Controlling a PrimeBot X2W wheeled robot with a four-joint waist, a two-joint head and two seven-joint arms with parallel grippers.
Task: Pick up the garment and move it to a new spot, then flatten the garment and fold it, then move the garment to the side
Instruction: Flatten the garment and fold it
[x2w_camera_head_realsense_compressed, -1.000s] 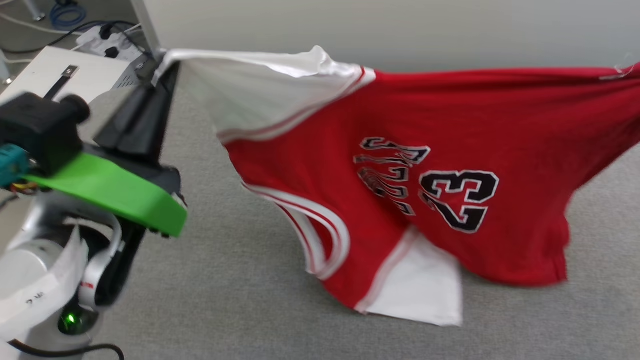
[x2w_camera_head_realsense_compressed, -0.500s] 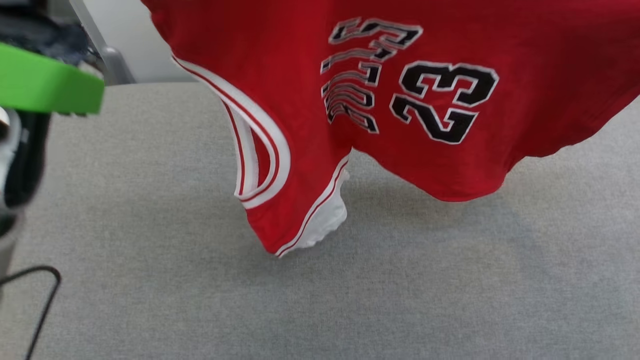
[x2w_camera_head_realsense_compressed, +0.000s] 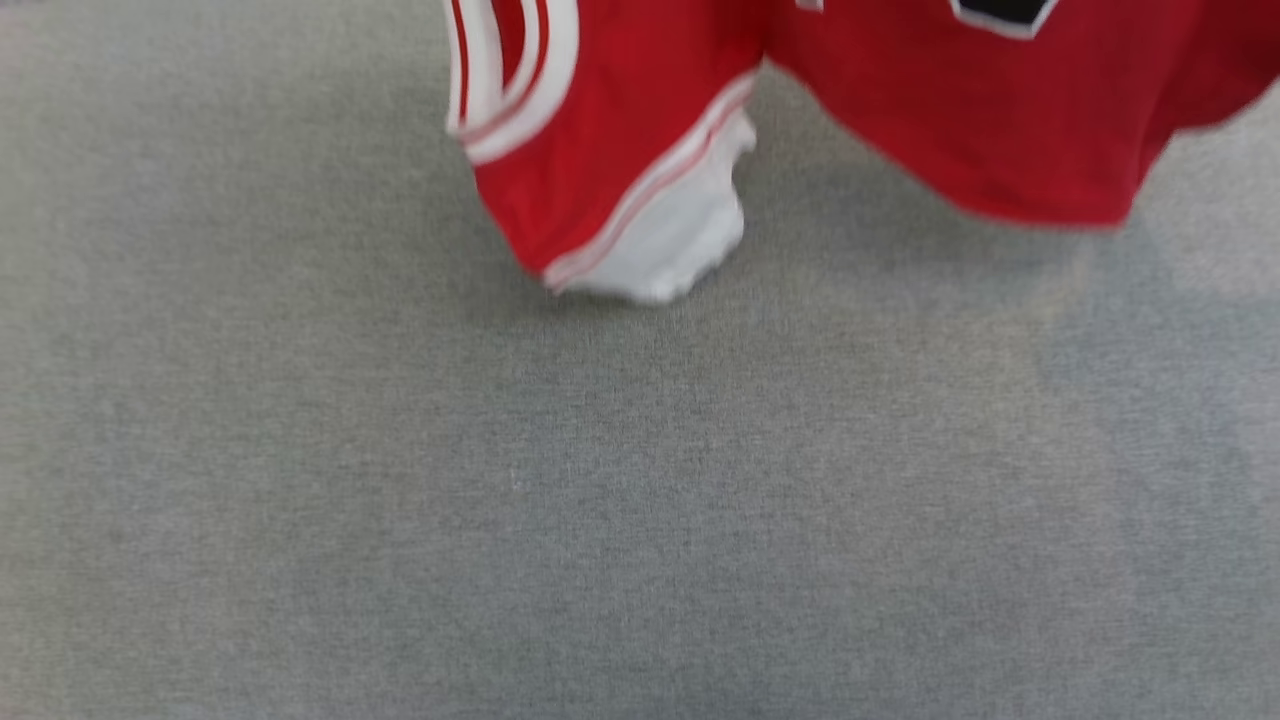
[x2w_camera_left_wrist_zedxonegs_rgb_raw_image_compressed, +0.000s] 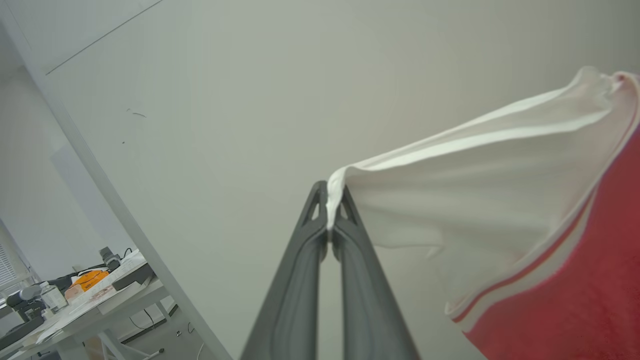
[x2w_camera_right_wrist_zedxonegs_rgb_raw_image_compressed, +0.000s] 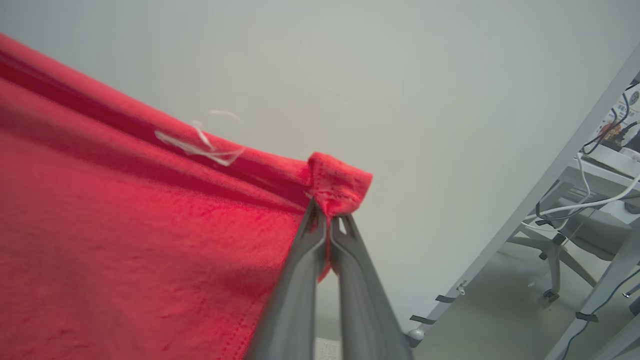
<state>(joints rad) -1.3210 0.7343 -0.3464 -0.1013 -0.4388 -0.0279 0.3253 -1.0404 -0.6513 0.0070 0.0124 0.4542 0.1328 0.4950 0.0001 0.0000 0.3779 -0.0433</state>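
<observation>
At the left wrist: left gripper (x2w_camera_left_wrist_zedxonegs_rgb_raw_image_compressed: 330, 202) pressed together on the edge of a white sleeve (x2w_camera_left_wrist_zedxonegs_rgb_raw_image_compressed: 475, 190) of the garment (x2w_camera_left_wrist_zedxonegs_rgb_raw_image_compressed: 575, 280). A sliver of white cloth shows pinched between the tips, and the fingers meet just below it. From the pinch the sleeve runs taut to that view's right, then striped trim, then the red body at lower right. Pale wall (x2w_camera_left_wrist_zedxonegs_rgb_raw_image_compressed: 225, 100) behind. Cluttered desk (x2w_camera_left_wrist_zedxonegs_rgb_raw_image_compressed: 100, 295) at lower left.

At the right wrist: right gripper (x2w_camera_right_wrist_zedxonegs_rgb_raw_image_compressed: 327, 220) likewise closed, tips clamped on a red hem corner. A small bunch of red cloth pokes out above the tips. Red fabric stretches away to that view's left, its upper edge pulled into a straight line. A loose white thread (x2w_camera_right_wrist_zedxonegs_rgb_raw_image_compressed: 200, 147) lies on that edge. Grey frame leg (x2w_camera_right_wrist_zedxonegs_rgb_raw_image_compressed: 545, 172) slants across the right side, office chair (x2w_camera_right_wrist_zedxonegs_rgb_raw_image_compressed: 575, 235) beyond it.

Head view, blurred: the garment's lower part hangs in from the top edge, over a grey carpet-like surface (x2w_camera_head_realsense_compressed: 600, 500). Striped neck trim (x2w_camera_head_realsense_compressed: 510, 80) sits at the cloth's upper left. The second sleeve (x2w_camera_head_realsense_compressed: 680, 240), white and crumpled, is the lowest part. A scrap of black, white-edged lettering (x2w_camera_head_realsense_compressed: 1000, 10) shows at the very top. Soft shadow under the cloth. Whether the low sleeve touches the surface: cannot tell, blur too heavy.
</observation>
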